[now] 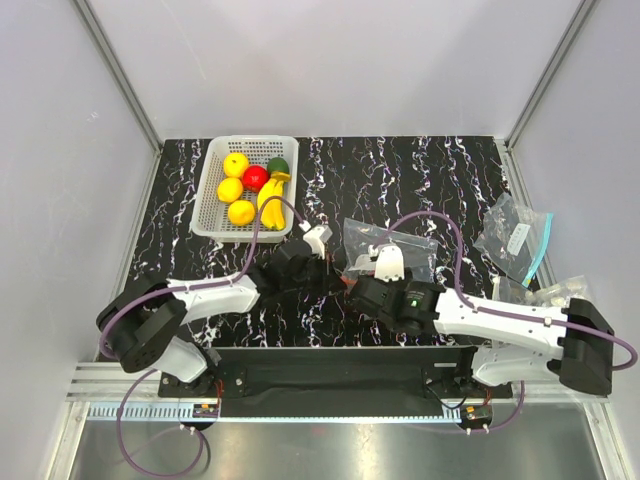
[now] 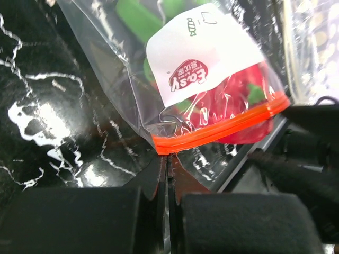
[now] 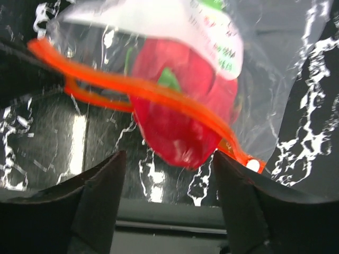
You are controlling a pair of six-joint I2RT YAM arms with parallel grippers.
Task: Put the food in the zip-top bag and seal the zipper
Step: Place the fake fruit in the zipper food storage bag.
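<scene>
- The zip-top bag (image 1: pixel 392 240) lies on the black marbled surface (image 1: pixel 180 230) near the middle, a little toward 3 o'clock, in front of the two arms' ends.
- The pink-red dragon fruit (image 3: pixel 180 116) with its green leaves is only partly inside this bag, its end sticking out past the zipper (image 2: pixel 222 126). A white label (image 2: pixel 193 58) with a red oval logo covers part of it.
- In the right wrist view the two orange strips of the zipper stand apart on the 9 o'clock side. They run together toward 4 o'clock, where the small white slider tab (image 3: pixel 253 165) sits.
- The left fingers (image 2: pixel 137 211) are pressed together. Their tips meet just under the 7 o'clock end of the zipper and pinch the clear edge of the bag there.
- The right fingers (image 3: pixel 100 196) are spread wide with nothing gripped between them. The dragon fruit and the zipper lie just ahead of the gap, and I cannot tell if they touch.
- The white mesh basket (image 1: pixel 208 180) stands at 10 o'clock on the surface, well apart from the bag.
- In the basket are the yellow banana bunch (image 1: pixel 270 200), three round yellow-orange fruits (image 1: pixel 236 163), a round red fruit (image 1: pixel 256 177) and a green one (image 1: pixel 278 165).
- A second clear bag with a teal edge (image 1: pixel 515 235) lies at 3 o'clock.
- A crumpled clear bubbled sheet (image 1: pixel 545 290) lies at 4 o'clock, just beside the right arm.
</scene>
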